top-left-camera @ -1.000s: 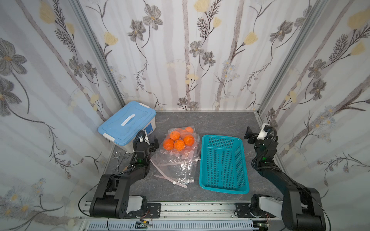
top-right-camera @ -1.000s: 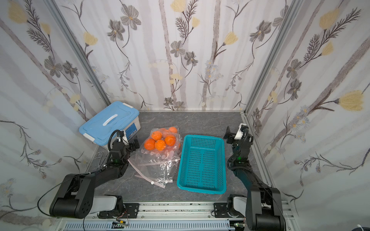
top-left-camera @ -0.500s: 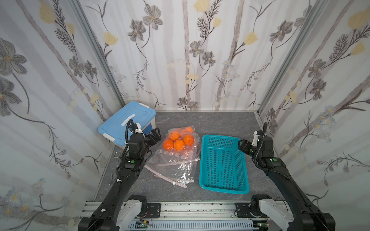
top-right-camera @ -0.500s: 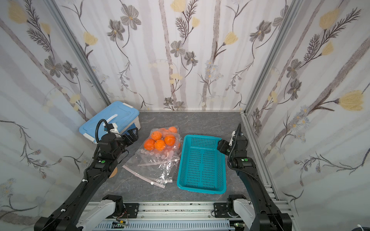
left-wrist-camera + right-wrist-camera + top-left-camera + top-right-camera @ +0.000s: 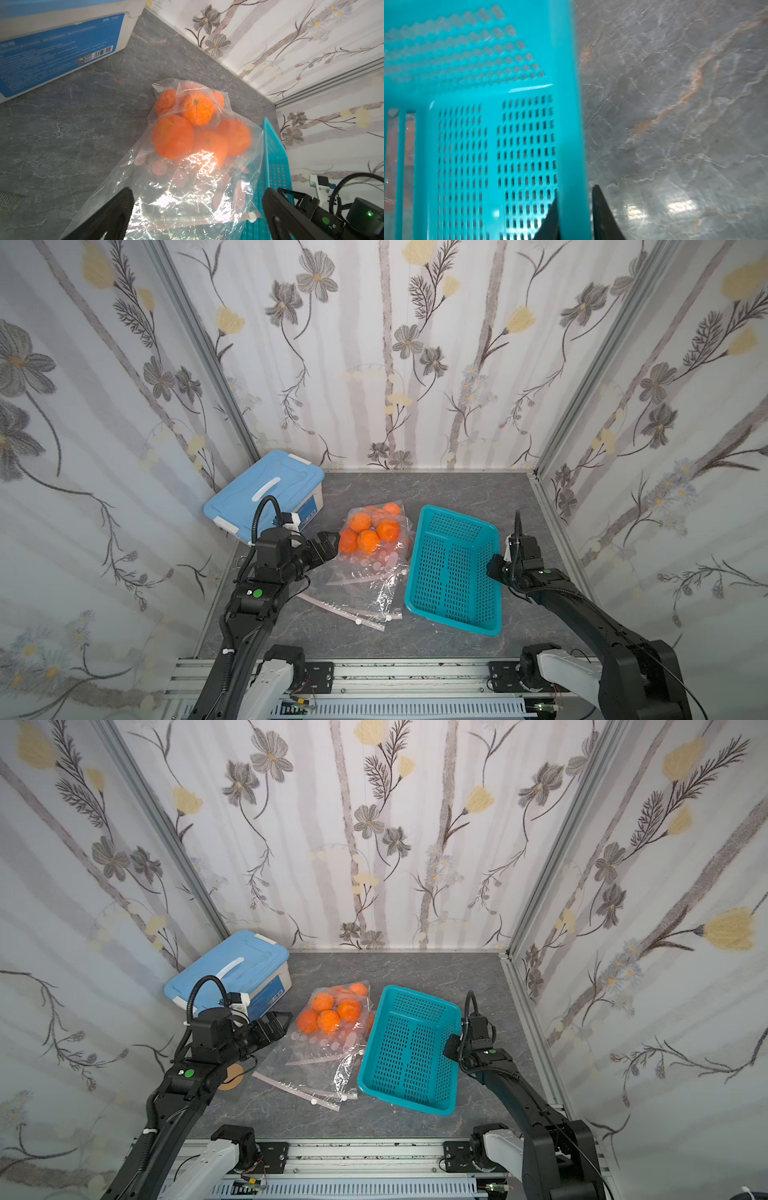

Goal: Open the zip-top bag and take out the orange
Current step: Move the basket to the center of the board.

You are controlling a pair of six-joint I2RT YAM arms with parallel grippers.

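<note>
Your left gripper [image 5: 331, 545], jaws spread wide, hovers left of centre beside the oranges [image 5: 368, 540] inside the zip-top bag [image 5: 365, 576]. Closing here may pinch fruit, since the seal lies lower. At right, your right gripper [image 5: 575, 192] clamps the teal basket [image 5: 449, 572] rim. A second ago it stood open, clear of it.

Left arm [image 5: 253, 597]: rises from rail, well left of teal basket [image 5: 453, 572]. Elbow bent, forearm leaning away from rail, wrist turned toward basket's far-left corner.
Left gripper [image 5: 329, 540]: jaws spread wide, clear of basket, level with its far half.
Right arm [image 5: 582, 610]: reaches low from rail, along basket's right side.
Right gripper [image 5: 575, 207]: at basket's right rim, one finger [image 5: 550, 218] inside wall, other outside, jaws pinched against wall.
</note>
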